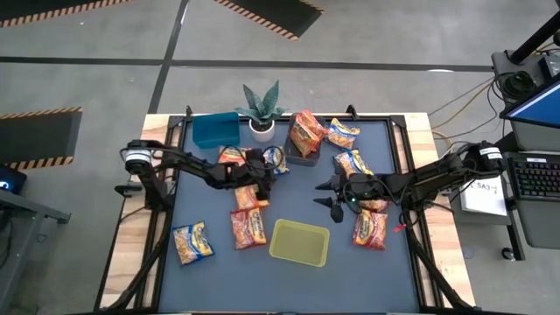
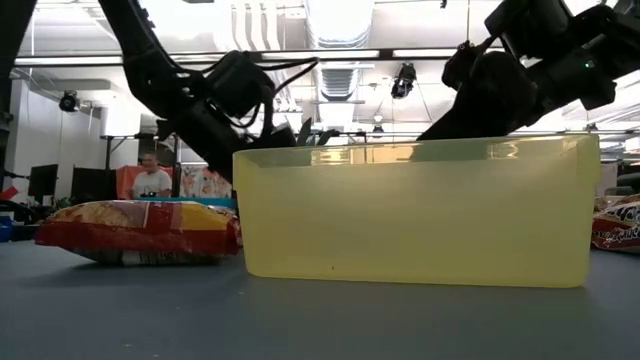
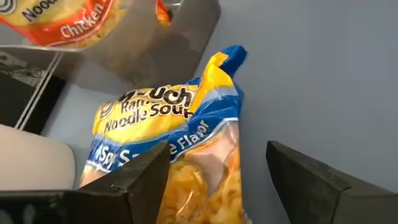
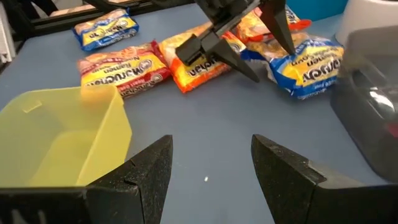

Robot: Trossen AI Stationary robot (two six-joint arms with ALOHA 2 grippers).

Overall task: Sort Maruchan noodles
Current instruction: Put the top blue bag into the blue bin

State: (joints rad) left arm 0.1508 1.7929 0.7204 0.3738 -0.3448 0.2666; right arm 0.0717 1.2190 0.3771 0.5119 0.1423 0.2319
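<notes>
Because the Maruchan packets lie scattered across the dark mat, from above you see the left gripper [image 1: 268, 166] reaching toward the blue-and-yellow packet [image 1: 275, 158] near the dark clear bin [image 1: 302, 150], with the right gripper [image 1: 331, 194] waiting over bare mat beside the yellow-green bin [image 1: 299, 242].

At table height, that bin [image 2: 415, 210] blocks most of the scene; a red packet [image 2: 140, 231] lies to its left.

Your left wrist camera shows the fingers [image 3: 140, 177] spread wide, straddling the blue-and-yellow packet [image 3: 168, 134], likely to grasp it.

Your right wrist camera shows its fingers [image 4: 149, 168] apart and empty, probably keeping clear.
</notes>
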